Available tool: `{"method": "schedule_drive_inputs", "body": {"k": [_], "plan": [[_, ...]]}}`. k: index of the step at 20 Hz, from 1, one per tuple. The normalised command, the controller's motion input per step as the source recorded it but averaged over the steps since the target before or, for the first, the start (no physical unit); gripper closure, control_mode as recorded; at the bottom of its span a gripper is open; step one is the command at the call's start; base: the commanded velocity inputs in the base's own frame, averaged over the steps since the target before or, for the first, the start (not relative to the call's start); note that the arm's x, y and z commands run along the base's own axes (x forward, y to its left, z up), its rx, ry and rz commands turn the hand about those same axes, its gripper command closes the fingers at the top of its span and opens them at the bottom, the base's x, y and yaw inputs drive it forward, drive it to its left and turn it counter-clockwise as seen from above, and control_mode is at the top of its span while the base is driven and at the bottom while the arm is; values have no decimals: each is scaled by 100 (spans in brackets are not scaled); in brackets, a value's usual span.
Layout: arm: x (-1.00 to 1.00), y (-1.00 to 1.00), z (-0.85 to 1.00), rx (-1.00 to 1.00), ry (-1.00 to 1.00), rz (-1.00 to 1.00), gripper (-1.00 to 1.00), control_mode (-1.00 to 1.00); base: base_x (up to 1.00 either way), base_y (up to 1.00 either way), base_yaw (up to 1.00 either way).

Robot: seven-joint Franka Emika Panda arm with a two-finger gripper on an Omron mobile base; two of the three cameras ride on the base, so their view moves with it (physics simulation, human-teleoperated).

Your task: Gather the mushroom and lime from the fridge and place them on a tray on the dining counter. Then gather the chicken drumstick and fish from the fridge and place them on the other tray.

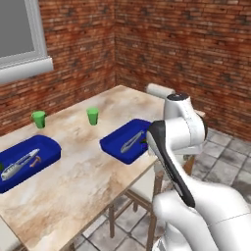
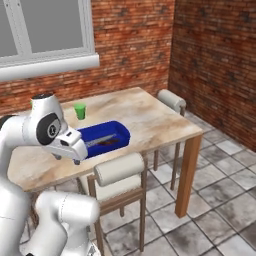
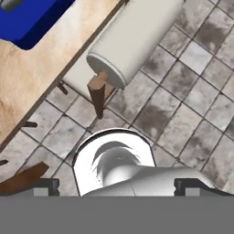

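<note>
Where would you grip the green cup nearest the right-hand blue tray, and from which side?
Grip the green cup across its walls near the rim, coming from above: it stands upright on the dining counter, apart from the tray.

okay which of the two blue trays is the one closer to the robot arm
The right-hand tray, by the table's near edge just beside the arm. The other tray lies far left, in front of the green cups.
</note>
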Motion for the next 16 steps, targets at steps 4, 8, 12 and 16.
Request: {"method": "schedule_drive_inputs", "body": {"k": [4, 8, 12, 16], "plan": [[0, 0, 0, 0, 0, 0, -100, 100, -100, 0, 19], [0, 0, 0, 0, 0, 0, -100, 100, -71, 26, 60], [0, 0, 0, 0, 0, 0, -100, 100, -31, 45, 90], [0, 0, 0, 0, 0, 0, -100, 100, -4, 40, 92]]}}
